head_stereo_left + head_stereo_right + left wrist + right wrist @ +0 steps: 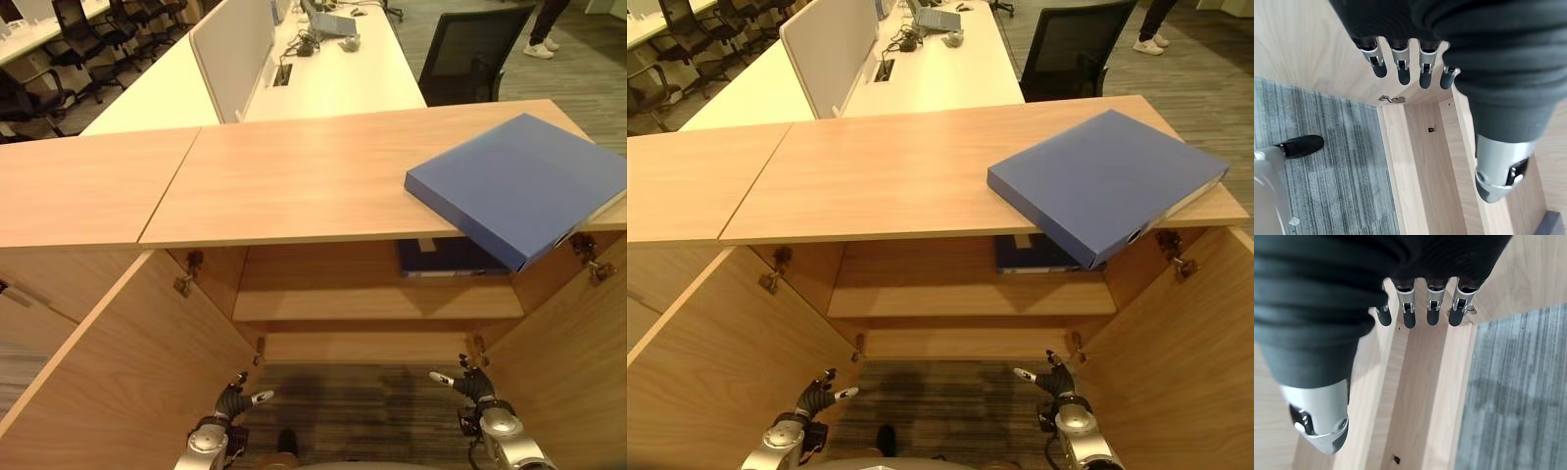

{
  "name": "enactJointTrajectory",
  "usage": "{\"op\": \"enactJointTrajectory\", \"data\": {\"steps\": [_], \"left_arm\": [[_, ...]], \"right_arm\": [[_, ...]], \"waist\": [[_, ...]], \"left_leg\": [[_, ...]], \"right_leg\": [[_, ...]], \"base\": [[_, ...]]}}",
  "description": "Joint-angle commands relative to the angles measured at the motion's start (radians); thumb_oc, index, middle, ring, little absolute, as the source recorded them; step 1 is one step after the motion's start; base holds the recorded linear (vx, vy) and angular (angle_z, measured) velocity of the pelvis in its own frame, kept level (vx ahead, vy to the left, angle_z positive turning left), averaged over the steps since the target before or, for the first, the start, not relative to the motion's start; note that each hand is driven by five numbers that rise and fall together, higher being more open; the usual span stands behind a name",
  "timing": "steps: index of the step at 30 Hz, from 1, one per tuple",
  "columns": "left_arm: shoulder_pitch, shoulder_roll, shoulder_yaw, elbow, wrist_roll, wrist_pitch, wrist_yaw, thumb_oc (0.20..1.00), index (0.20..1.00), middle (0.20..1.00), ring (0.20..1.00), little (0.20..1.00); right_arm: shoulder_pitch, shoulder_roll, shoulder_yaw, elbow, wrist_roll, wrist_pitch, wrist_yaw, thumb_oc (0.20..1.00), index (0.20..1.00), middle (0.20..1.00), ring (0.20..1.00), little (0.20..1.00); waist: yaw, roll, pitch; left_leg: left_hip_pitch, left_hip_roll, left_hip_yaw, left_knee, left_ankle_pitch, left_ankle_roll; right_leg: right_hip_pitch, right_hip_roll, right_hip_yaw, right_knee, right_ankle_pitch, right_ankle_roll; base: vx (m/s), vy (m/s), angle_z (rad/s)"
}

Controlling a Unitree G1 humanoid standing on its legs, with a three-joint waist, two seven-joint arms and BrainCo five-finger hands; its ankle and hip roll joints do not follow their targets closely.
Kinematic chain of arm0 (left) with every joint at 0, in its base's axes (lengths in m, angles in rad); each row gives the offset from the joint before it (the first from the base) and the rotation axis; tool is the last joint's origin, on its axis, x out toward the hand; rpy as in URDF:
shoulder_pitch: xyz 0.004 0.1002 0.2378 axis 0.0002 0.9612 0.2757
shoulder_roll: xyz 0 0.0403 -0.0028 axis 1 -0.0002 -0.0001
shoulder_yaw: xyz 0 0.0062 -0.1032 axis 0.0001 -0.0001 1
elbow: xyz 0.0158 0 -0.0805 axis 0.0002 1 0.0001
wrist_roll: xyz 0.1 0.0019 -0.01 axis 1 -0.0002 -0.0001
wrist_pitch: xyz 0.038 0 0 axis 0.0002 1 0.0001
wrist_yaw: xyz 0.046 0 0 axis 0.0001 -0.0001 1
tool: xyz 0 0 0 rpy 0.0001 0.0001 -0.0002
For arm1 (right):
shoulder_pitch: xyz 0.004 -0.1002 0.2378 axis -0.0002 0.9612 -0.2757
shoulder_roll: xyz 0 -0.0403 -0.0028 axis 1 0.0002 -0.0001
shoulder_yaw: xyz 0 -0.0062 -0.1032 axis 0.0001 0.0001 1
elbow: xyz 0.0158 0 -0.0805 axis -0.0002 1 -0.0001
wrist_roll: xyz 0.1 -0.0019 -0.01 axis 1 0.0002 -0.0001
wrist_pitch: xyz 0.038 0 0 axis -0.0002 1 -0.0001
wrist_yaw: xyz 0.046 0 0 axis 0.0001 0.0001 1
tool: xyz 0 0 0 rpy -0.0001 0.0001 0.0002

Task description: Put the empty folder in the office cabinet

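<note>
- Both hands hung low in front of the open cabinet [323, 304], above the grey carpet [353, 401]: left hand [235, 399] at 7 o'clock, right hand [468, 384] at 5 o'clock.
- Left hand was released, fingers [1400, 61] straight, grasping nothing; it sat just beside the left door [118, 372].
- Right hand was likewise released, fingers [1432, 301] straight, empty; near the right door [578, 362].
- Blue folder [519, 181] lay flat on the cabinet top [294, 181] at 2 o'clock, one corner overhanging the front edge. Well apart from both hands.
- A second dark blue item [446, 259] lay on the upper shelf [382, 304], directly below the folder.
- Behind the cabinet, a white desk [333, 83] with a grey divider [230, 49] at 12 o'clock; black chair [470, 54] at 1 o'clock.
</note>
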Motion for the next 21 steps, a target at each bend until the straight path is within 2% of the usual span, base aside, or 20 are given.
{"op": "enactJointTrajectory", "data": {"steps": [1, 9, 14, 17, 20, 21], "left_arm": [[-0.083, 0.044, 0.022, 0.002, 0.016, -0.024, 0.001, 1.000, 1.000, 1.000, 1.000, 1.000], [-0.084, 0.044, 0.015, 0.015, 0.030, -0.022, 0.000, 1.000, 1.000, 1.000, 1.000, 1.000], [-0.098, 0.049, 0.012, 0.009, 0.029, -0.021, 0.006, 1.000, 1.000, 1.000, 1.000, 1.000], [-0.107, 0.052, 0.020, 0.016, 0.024, -0.020, 0.013, 1.000, 1.000, 1.000, 1.000, 1.000], [-0.122, 0.050, 0.027, 0.005, -0.008, -0.022, 0.018, 1.000, 1.000, 1.000, 1.000, 1.000], [-0.135, 0.054, 0.021, 0.002, -0.006, -0.021, 0.017, 1.000, 1.000, 1.000, 1.000, 1.000]], "right_arm": [[-0.056, 0.014, -0.027, -0.019, 0.035, -0.034, -0.003, 1.000, 1.000, 1.000, 1.000, 1.000], [-0.056, 0.027, -0.016, -0.026, 0.036, -0.034, 0.002, 1.000, 1.000, 1.000, 1.000, 1.000], [-0.053, 0.024, -0.017, -0.040, 0.039, -0.032, 0.001, 1.000, 1.000, 1.000, 1.000, 1.000], [-0.064, 0.018, -0.004, -0.051, 0.035, -0.034, 0.003, 1.000, 1.000, 1.000, 1.000, 1.000], [-0.077, 0.004, 0.004, -0.052, 0.030, -0.037, -0.002, 1.000, 1.000, 1.000, 1.000, 1.000], [-0.079, -0.004, 0.010, -0.061, 0.030, -0.038, 0.001, 1.000, 1.000, 1.000, 1.000, 1.000]], "waist": [[0.026, -0.041, 0.061], [0.023, -0.042, 0.053], [0.014, -0.038, 0.054], [0.012, -0.028, 0.067], [0.017, -0.039, 0.084], [0.017, -0.056, 0.101]], "left_leg": [[0.059, -0.042, 0.005, 0.083, -0.172, -0.003], [0.086, -0.040, 0.016, 0.053, -0.169, -0.003], [0.079, -0.032, 0.016, 0.039, -0.151, -0.014], [0.065, -0.011, 0.015, 0.039, -0.128, -0.031], [0.017, 0.013, 0.000, 0.064, -0.108, -0.044], [-0.016, 0.021, -0.012, 0.137, -0.125, -0.043]], "right_leg": [[-0.067, 0.042, 0.002, 0.084, -0.009, -0.023], [-0.060, 0.037, 0.006, 0.074, -0.006, -0.014], [-0.066, 0.042, 0.008, 0.071, -0.008, -0.015], [-0.076, 0.059, -0.003, 0.078, -0.017, -0.028], [-0.093, 0.085, -0.017, 0.073, -0.019, -0.039], [-0.106, 0.094, -0.025, 0.091, -0.026, -0.048]], "base": [[0.00, 0.000, 0.00], [0.01, 0.000, -0.03], [-0.02, -0.069, 0.00], [-0.05, -0.109, 0.07], [-0.13, -0.120, 0.08], [-0.12, -0.107, 0.10]]}}
